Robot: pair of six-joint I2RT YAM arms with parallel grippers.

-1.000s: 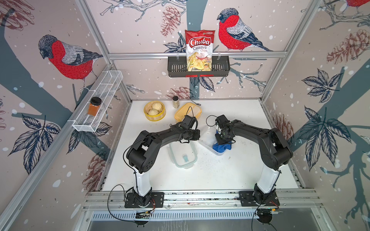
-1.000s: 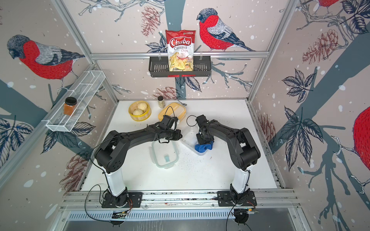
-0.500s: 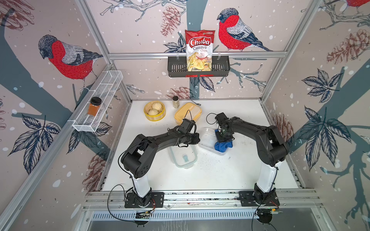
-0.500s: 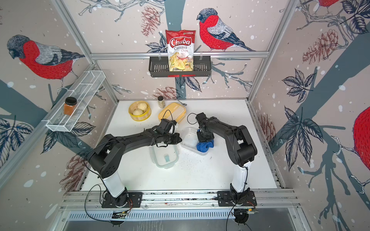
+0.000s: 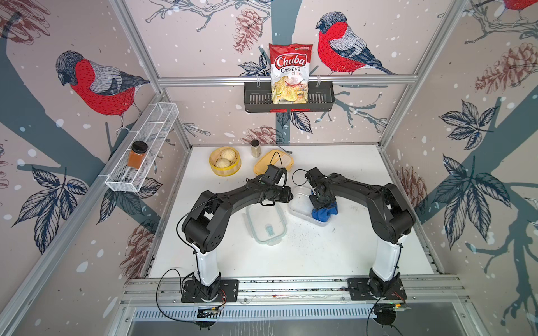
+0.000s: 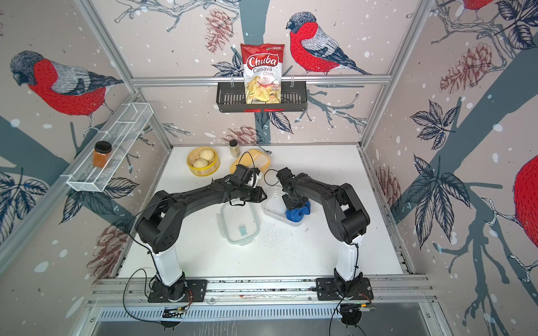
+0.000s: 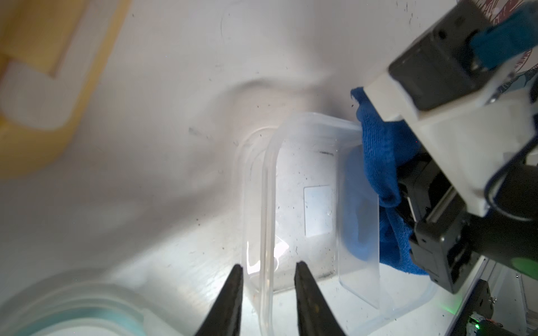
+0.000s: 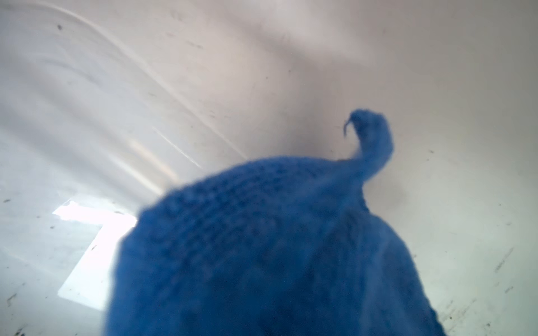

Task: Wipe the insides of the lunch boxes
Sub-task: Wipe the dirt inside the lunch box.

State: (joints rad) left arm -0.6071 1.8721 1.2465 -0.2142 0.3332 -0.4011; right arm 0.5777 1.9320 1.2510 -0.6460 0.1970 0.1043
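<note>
The clear lunch box (image 5: pixel 300 203) (image 6: pixel 273 205) stands open at mid table. My left gripper (image 7: pixel 267 266) (image 5: pixel 288 196) is open, its jaws astride the near wall of that box (image 7: pixel 305 163) with a gap on each side. Inside the box, my right gripper (image 5: pixel 320 203) (image 6: pixel 294 203) is shut on a blue cloth (image 5: pixel 323 212) (image 7: pixel 378 163) (image 8: pixel 276 247), which hides its fingertips. The box's green-rimmed clear lid (image 5: pixel 266 224) (image 6: pixel 239 222) lies flat beside it. The yellow lunch box (image 5: pixel 272 161) (image 7: pixel 35 72) sits at the back, partly behind my left wrist.
A round yellow steamer basket with buns (image 5: pixel 224 161), a small spice jar (image 5: pixel 255 147) and a spoon (image 5: pixel 286 151) stand at the back. Dark crumbs (image 5: pixel 305 232) speckle the table in front of the clear box. Wall baskets hold a chips bag (image 5: pixel 289 72) and an orange jar (image 5: pixel 137 154).
My left jaws, shut a second ago, have parted around the clear box's wall. The right gripper and cloth stay in about the same place in the box.
</note>
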